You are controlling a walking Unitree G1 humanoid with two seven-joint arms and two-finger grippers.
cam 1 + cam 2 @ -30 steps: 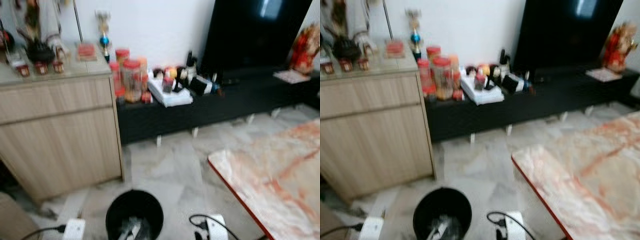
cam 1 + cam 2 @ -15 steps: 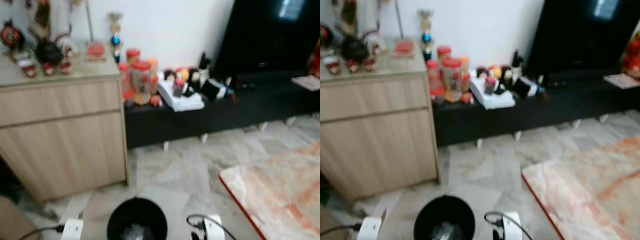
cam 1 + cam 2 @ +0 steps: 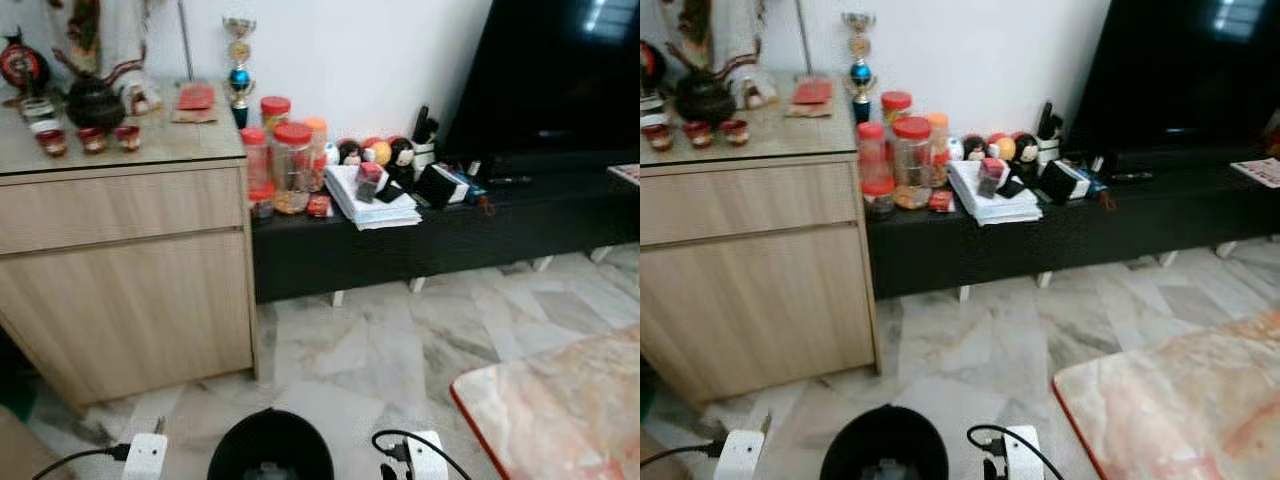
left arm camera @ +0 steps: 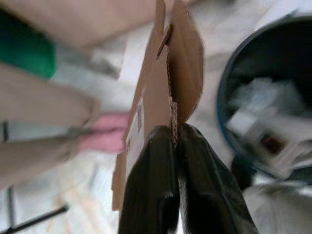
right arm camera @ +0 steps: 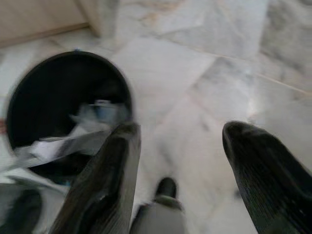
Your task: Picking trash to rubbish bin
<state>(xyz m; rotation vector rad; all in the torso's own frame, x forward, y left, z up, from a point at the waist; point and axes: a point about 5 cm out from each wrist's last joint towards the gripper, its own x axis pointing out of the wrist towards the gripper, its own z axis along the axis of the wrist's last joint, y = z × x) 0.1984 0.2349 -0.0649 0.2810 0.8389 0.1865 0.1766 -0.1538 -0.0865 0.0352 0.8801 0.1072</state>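
Camera panned, bin (image 3: 270, 450) now lower at 6 o'clock; left gripper (image 4: 176, 141) clenched on cardboard piece (image 4: 165, 92) beside bin, right gripper (image 5: 195, 161) spread empty; centre cardboard over bin mouth before letting go.

No legible text anywhere; label on cardboard piece (image 4: 168, 92) too blurred to read; jars (image 3: 290, 165) beside cabinet (image 3: 125, 270) show none.
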